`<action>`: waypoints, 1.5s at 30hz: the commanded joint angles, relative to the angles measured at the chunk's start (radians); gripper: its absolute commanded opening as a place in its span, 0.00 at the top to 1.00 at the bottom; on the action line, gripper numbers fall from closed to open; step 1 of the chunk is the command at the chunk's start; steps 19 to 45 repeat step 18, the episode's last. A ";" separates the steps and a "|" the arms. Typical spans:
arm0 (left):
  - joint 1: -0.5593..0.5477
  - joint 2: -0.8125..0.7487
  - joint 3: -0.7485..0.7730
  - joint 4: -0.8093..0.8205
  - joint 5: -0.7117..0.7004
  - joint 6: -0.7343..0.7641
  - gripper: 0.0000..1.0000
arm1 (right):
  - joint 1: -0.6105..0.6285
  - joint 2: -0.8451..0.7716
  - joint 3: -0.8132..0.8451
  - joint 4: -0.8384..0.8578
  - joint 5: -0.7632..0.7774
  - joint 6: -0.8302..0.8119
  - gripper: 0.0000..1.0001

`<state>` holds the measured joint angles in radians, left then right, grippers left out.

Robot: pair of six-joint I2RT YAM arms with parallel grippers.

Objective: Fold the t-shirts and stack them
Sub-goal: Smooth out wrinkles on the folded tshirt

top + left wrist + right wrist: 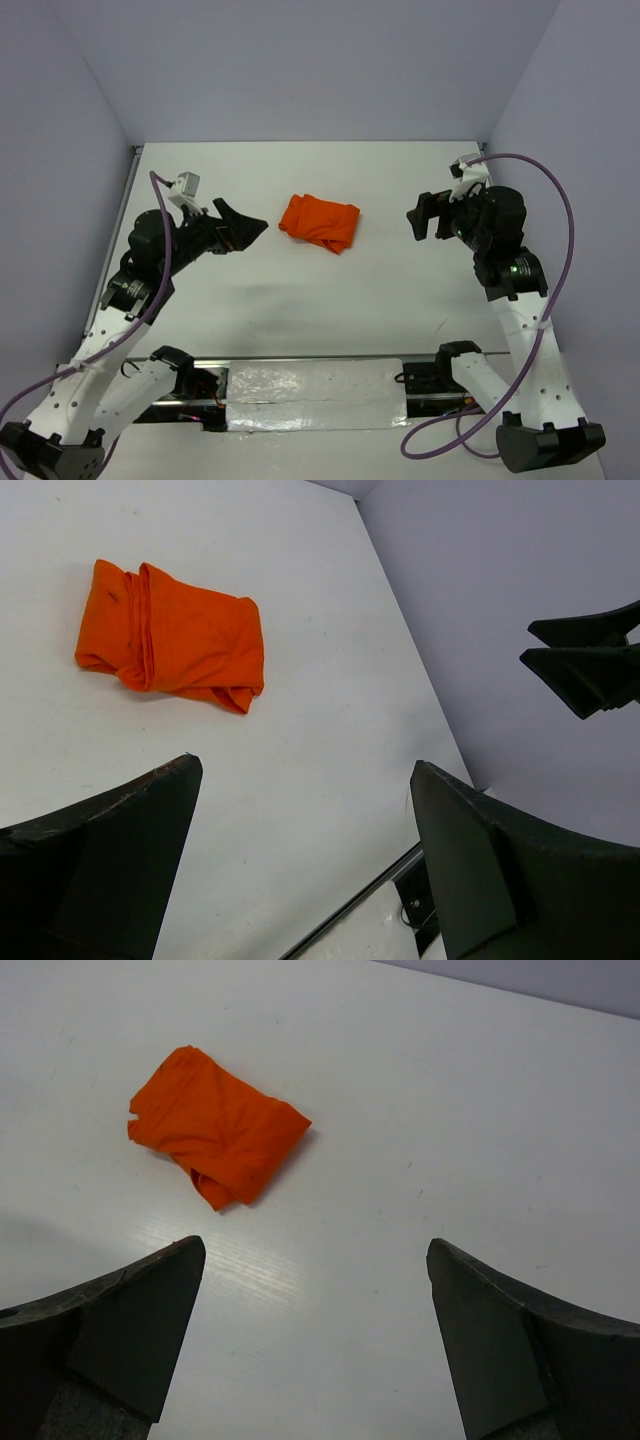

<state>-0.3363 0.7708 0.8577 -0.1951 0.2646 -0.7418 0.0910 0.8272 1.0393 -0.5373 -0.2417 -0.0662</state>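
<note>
One bright orange t-shirt point(320, 222) lies folded into a small bundle on the white table, near the middle. It shows in the left wrist view point(172, 635) at upper left and in the right wrist view point(215, 1125) at upper left. My left gripper point(245, 228) is open and empty, held above the table just left of the shirt. My right gripper point(418, 217) is open and empty, held to the right of the shirt. Neither touches the cloth. The right gripper's fingers point(585, 665) show in the left wrist view.
The white table point(300, 300) is closed in by pale walls at the back and both sides. A metal rail point(320, 358) with the arm bases runs along the near edge.
</note>
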 commanded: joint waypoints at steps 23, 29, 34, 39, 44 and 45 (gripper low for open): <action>0.005 -0.033 -0.014 0.036 0.013 -0.025 0.00 | -0.005 -0.005 -0.022 0.056 0.050 0.033 0.00; 0.005 -0.033 -0.014 0.036 0.013 -0.025 0.00 | -0.005 -0.005 -0.022 0.056 0.050 0.033 0.00; 0.005 -0.033 -0.014 0.036 0.013 -0.025 0.00 | -0.005 -0.005 -0.022 0.056 0.050 0.033 0.00; 0.005 -0.033 -0.014 0.036 0.013 -0.025 0.00 | -0.005 -0.005 -0.022 0.056 0.050 0.033 0.00; 0.005 -0.033 -0.014 0.036 0.013 -0.025 0.00 | -0.005 -0.005 -0.022 0.056 0.050 0.033 0.00; 0.005 -0.033 -0.014 0.036 0.013 -0.025 0.00 | -0.005 -0.005 -0.022 0.056 0.050 0.033 0.00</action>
